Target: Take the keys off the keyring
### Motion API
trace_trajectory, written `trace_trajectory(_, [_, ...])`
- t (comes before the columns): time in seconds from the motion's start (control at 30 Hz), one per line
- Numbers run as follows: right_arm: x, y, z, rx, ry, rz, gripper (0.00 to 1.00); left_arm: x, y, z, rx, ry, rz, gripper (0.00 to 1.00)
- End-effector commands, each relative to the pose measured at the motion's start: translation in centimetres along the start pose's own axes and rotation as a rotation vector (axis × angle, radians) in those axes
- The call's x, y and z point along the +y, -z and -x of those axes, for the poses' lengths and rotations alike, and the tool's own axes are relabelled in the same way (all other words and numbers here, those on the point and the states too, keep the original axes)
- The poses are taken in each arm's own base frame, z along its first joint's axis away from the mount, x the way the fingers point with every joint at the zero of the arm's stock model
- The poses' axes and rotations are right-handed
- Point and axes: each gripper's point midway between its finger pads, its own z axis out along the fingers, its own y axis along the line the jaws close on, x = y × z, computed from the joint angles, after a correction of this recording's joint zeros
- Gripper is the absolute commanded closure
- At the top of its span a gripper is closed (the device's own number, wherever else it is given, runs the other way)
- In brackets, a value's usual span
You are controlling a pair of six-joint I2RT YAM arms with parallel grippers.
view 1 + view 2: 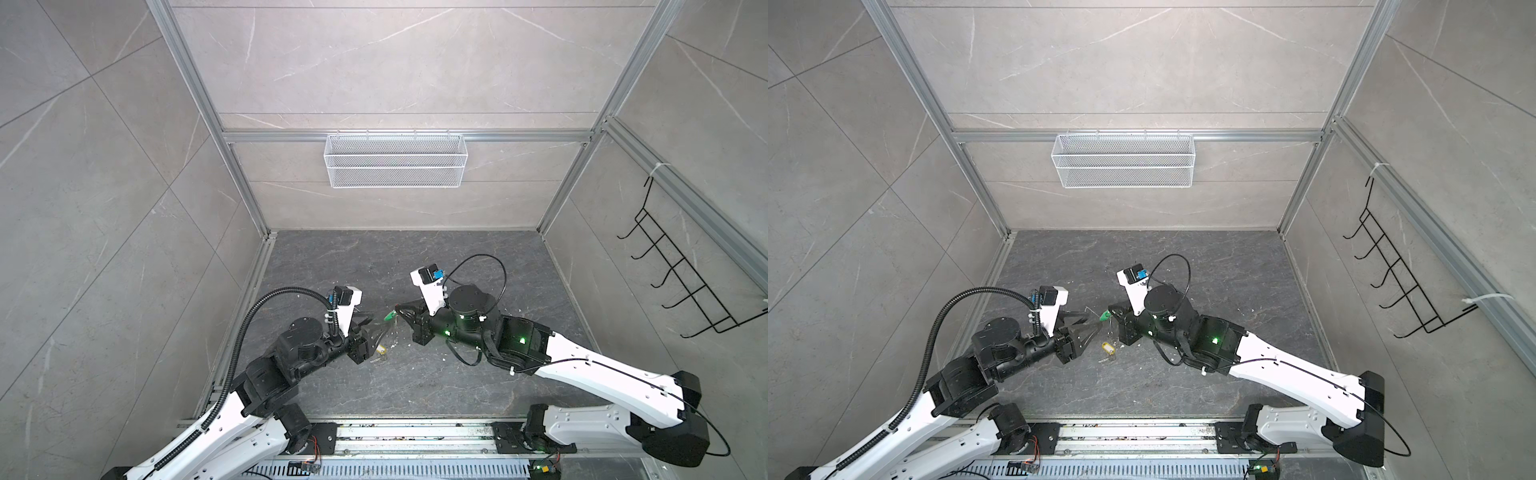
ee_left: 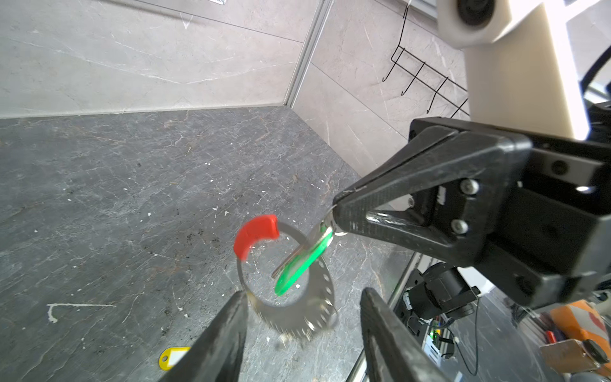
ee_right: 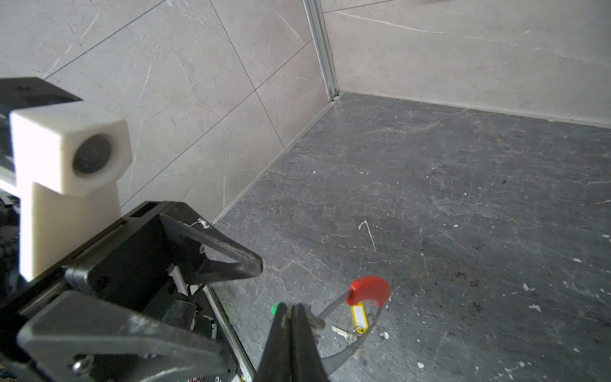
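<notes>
Separation of the green-tagged key from the keyring looks to be the step in hand. The right gripper is clenched on the upper end of this key. The keyring, a grey hoop with a red sleeve, hangs below its tips with the key passing through it. The hoop is blurred, so I judge that it swings. The left gripper is released, jaws apart; the lower part of the hoop sits between its fingertips but is not pinched. The yellow-tagged key lies free on the surface, just beside the left gripper, and seems already off. To do the step well, the left gripper should let the hoop calm, close on bare wire away from the red sleeve, then slide the hoop toward its opening while the right gripper holds firm. Where that opening is, I cannot tell.
</notes>
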Motion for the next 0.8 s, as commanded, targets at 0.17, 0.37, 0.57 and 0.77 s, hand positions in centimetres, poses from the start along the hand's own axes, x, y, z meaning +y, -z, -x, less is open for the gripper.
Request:
trace_trajectory(0.17, [0.2, 0.0, 1.3, -0.044, -0.013, 0.002, 1.00, -2.4, -1.9, -1.1, 0.063, 0.096, -0.152, 0.43])
trace_trajectory(0.37, [0.3, -0.1, 1.3, -0.041, -0.015, 0.006, 1.00, -2.7, -1.7, -0.5, 0.036, 0.096, -0.169, 0.50])
trace_trajectory(0.57, [0.1, 0.0, 1.1, -0.038, -0.014, -0.006, 1.00, -2.4, -0.7, -0.1, 0.054, 0.102, -0.122, 0.53])
trace_trajectory(0.77, [0.0, 0.2, 1.1, -0.041, -0.011, -0.005, 1.00, -1.8, 1.6, 0.2, 0.063, 0.123, -0.061, 0.53])
